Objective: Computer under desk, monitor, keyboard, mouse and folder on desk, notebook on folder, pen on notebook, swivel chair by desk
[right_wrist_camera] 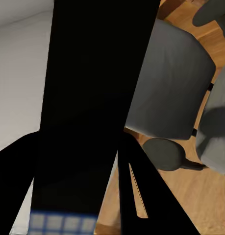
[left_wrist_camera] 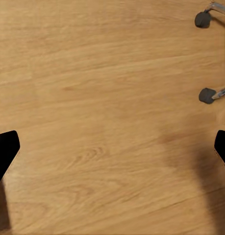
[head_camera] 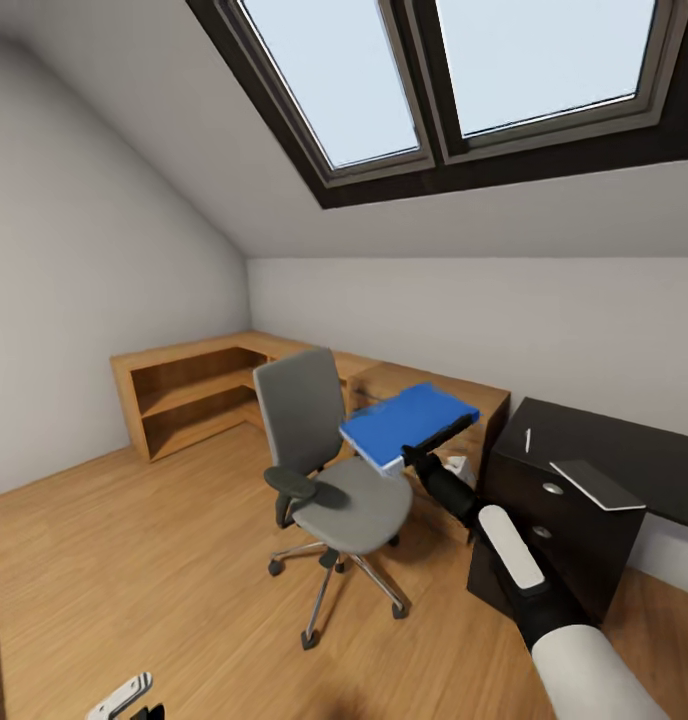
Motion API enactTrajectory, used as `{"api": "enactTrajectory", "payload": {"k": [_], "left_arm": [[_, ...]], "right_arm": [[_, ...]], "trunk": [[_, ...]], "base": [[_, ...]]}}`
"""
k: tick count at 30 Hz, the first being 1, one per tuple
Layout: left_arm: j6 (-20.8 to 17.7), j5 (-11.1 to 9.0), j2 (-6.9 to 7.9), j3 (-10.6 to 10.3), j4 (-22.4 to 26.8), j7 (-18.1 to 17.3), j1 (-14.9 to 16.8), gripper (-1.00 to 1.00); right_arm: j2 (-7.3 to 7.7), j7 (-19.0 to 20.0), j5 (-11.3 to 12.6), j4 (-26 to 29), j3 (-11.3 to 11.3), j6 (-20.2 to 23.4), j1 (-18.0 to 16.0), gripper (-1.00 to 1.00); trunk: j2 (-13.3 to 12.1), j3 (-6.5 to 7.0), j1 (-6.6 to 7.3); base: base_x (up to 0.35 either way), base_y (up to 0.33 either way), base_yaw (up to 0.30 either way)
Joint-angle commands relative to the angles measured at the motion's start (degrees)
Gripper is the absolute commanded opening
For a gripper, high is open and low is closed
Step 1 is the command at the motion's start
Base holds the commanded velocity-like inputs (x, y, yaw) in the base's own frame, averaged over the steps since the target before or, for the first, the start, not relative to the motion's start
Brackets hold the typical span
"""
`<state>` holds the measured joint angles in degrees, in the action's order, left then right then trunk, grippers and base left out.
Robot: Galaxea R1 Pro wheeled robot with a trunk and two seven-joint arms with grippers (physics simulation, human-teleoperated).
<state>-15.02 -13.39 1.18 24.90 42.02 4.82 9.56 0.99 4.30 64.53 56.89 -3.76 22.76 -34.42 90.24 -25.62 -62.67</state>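
the left gripper (left_wrist_camera: 112, 147) hangs spread over bare floor (left_wrist_camera: 102, 98). the right gripper (head_camera: 416, 458) pinches the folder (head_camera: 409, 422) by one edge, lifted above the swivel chair (head_camera: 349, 500), short of the desk (head_camera: 624, 450). broad, flat and likely light but floppy, it may tilt or slip; a deeper bite near mid-edge looks safer.

Head cam: high, faces forward and down across the room, takes in swivel chair (head_camera: 329, 480), dark surface (head_camera: 624, 450) at right, skylight above. Left wrist cam: low, aimed straight down at wood floor (left_wrist_camera: 102, 117), close. Right wrist cam: pressed against the folder (right_wrist_camera: 92, 98), chair beyond. All three share the chair.
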Motion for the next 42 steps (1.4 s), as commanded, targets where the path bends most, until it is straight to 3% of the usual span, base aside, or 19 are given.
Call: {"api": "enactTrajectory", "payload": {"k": [1,4,7,10,11,14,16,18,19,21,22,27,33,38,39,42], "left_arm": [[1.1,-0.6,-0.05,0.0,-0.3,0.3,0.0,1.00],[3.1,-0.6,-0.11,0.0,-1.2,0.3,0.0,1.00],[3.8,-0.5,-0.17,0.0,-1.6,0.3,0.0,1.00],[3.9,-0.5,-0.14,0.0,-2.3,0.3,0.0,1.00],[4.0,-0.4,-0.20,-0.7,-4.3,0.2,0.0,1.00],[5.3,-0.4,-0.21,-3.2,-6.7,0.3,0.0,1.00],[11.5,-0.4,-0.21,-5.8,-8.7,0.2,0.0,1.00],[13.6,-0.4,-0.21,-7.3,-10.8,0.2,0.0,1.00],[14.7,-0.3,-0.18,-9.3,-12.2,0.2,0.0,1.00],[15.0,-0.3,-0.20,-10.3,-12.6,0.2,0.0,1.00],[15.2,-0.4,-0.21,-11.1,-12.9,0.2,0.0,1.00],[15.3,-0.4,-0.26,-11.2,-13.1,0.2,0.0,1.00],[15.9,-0.2,-0.20,-11.3,-13.1,0.1,0.0,1.00],[21.4,1.6,-0.24,-11.3,-13.2,-0.1,0.0,1.00],[22.7,2.7,-0.28,-11.5,-13.4,-0.1,0.0,1.00],[23.4,3.6,-0.31,-11.7,-13.6,0.1,0.0,1.00]], "right_arm": [[1.50,-2.0,0.4,1.8,0.2,4.8,0.0,-1.00],[4.47,-4.8,0.7,4.4,1.5,11.8,0.0,-1.00],[5.59,-5.5,0.8,5.2,2.1,13.9,0.4,-1.00],[5.78,-5.5,0.8,5.3,2.3,14.4,0.6,-1.00],[6.51,-5.5,1.1,5.4,3.1,14.8,1.2,-1.00],[6.67,-5.5,1.4,5.5,3.2,14.8,1.6,-1.00],[6.67,-5.5,1.5,5.5,3.3,14.8,1.8,-1.00],[6.67,-5.4,1.6,5.8,3.3,14.7,1.9,-1.00],[6.72,-5.4,1.6,6.8,3.3,14.7,2.0,-1.00],[6.73,-5.4,1.6,7.6,3.3,14.7,2.2,-1.00],[6.74,-5.4,1.5,11.9,3.3,14.6,3.8,-1.00],[6.74,-5.4,1.3,17.0,3.4,14.2,6.5,-1.00],[6.79,-5.4,1.2,17.6,3.5,13.2,6.9,-1.00],[7.46,-5.4,1.2,17.8,3.9,12.8,8.1,-1.00],[7.61,-5.4,1.2,19.1,4.0,12.8,8.9,-1.00],[7.69,-5.4,1.1,20.5,4.1,12.8,10.0,-1.00]], "trunk": [[-0.4,0.12,0.23],[-1.6,0.66,0.89],[-2.8,1.19,1.55],[-4.0,1.73,2.20],[-4.4,1.91,2.42],[-5.6,2.45,3.08],[-6.4,2.81,3.52],[-7.2,3.17,3.96],[-7.6,3.35,4.18],[-8.4,3.71,4.62],[-8.8,3.87,4.84],[-10.8,4.64,5.94],[-13.2,5.54,7.26],[-15.2,6.30,8.35],[-15.6,6.46,8.57],[-16.8,6.92,9.23]], "base": [[0.000,0.000,0.000],[0.000,0.000,0.000],[0.000,0.000,0.000],[0.000,0.000,0.000],[0.000,0.000,-0.181],[0.000,0.000,-0.222],[0.000,0.000,-0.249],[0.000,0.000,-0.254],[0.000,0.000,-0.257],[0.000,0.000,-0.257],[0.000,0.000,-0.257],[0.000,0.000,-0.257],[0.000,0.000,-0.257],[0.000,0.000,-0.258],[0.000,0.000,-0.260],[0.000,0.000,-0.260]]}}
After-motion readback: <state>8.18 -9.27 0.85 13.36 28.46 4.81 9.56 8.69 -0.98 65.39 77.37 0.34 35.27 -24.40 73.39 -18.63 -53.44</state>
